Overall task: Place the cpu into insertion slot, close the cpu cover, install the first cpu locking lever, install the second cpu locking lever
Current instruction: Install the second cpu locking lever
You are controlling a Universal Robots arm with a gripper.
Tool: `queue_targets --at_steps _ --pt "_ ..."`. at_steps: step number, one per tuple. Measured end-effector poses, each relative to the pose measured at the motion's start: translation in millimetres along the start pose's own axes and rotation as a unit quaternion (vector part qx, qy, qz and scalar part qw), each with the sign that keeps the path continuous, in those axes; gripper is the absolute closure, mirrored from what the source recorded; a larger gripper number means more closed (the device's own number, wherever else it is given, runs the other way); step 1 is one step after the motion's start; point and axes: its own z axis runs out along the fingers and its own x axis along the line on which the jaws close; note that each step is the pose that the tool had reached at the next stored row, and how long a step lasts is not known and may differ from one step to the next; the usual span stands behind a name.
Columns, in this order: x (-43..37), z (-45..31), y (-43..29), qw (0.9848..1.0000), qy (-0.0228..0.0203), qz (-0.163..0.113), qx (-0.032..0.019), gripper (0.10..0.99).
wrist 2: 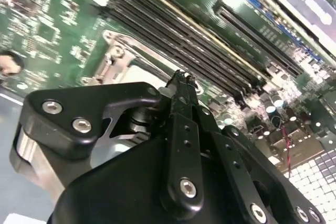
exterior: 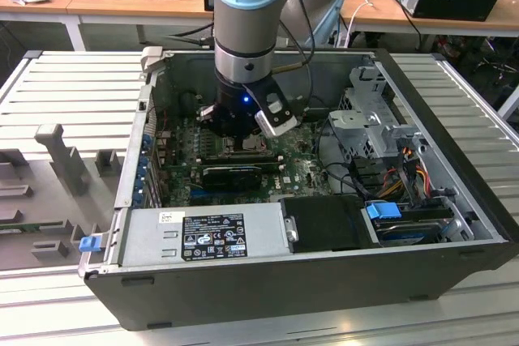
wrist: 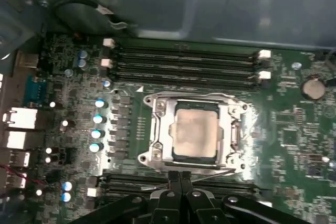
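The pale silver-beige cpu [wrist: 195, 129] lies flat in the insertion slot [wrist: 149, 157] on the green board. The grey cpu cover [wrist: 160, 124] lies down around it as a frame. My gripper [wrist: 179, 178] is shut with nothing visible between its fingers, its tips just off the socket's edge. A thin metal rod [wrist: 218, 172] runs along that edge beside the tips. In the second wrist view the closed fingertips [wrist 2: 181, 80] hover right by the socket's metal frame [wrist 2: 118, 51]. In the exterior view the gripper [exterior: 242, 142] reaches down into the open computer case over the socket.
Long black memory slots [wrist: 184, 66] run along the socket's far side. A black card [exterior: 231, 174] lies just in front of the gripper, then the grey power supply [exterior: 203, 232]. A metal drive cage [exterior: 373, 123] and cables [exterior: 405, 168] crowd the exterior view's right.
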Motion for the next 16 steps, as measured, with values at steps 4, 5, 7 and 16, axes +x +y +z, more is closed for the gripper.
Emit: queue_targets --at_steps 4,5,7,16 --pt "5.5 12.4 -1.5 1.0000 0.0001 0.000 0.0000 0.980" --pt "7.3 13.2 -2.2 1.0000 0.0001 0.000 -0.0008 0.980" --pt "11.9 13.7 -4.9 1.0000 -0.0004 0.000 -0.0080 0.980" --pt "21.9 18.7 -21.8 0.9986 -0.0036 -0.001 -0.0537 0.980"
